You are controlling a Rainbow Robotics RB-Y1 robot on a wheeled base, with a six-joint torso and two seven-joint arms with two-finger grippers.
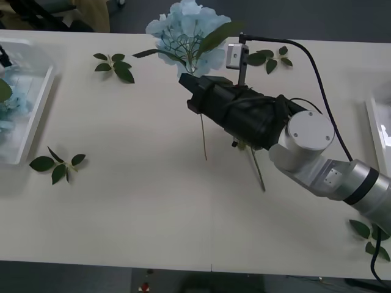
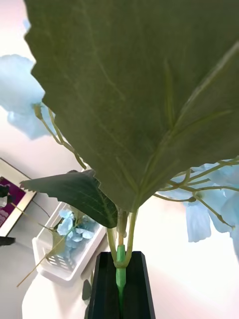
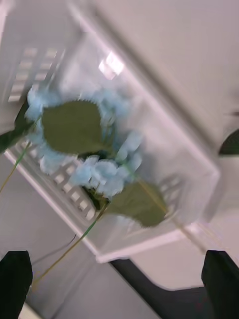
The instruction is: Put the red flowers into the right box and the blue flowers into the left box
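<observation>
So the table (image 1: pixel 153 207) takes up most of the front view, pale and mostly bare. The right arm reaches in from the lower right toward the upper middle, and its right gripper (image 1: pixel 190 85) is clenched on the stem of a blue flower (image 1: pixel 183 33), whose pale cluster sits at the top centre. In the right wrist view the black fingers (image 2: pixel 104 289) pinch that green stem at the bottom centre. The left box (image 1: pixel 27 104) is at the left edge with more blue flowers (image 3: pixel 99 164) lying inside it. The left gripper (image 3: pixel 119 284) hangs over that box, fingers spread wide. The right box (image 1: pixel 380 131) peeks in at the right edge. Loose leaf sprigs (image 1: pixel 58 165) lie scattered around.
</observation>
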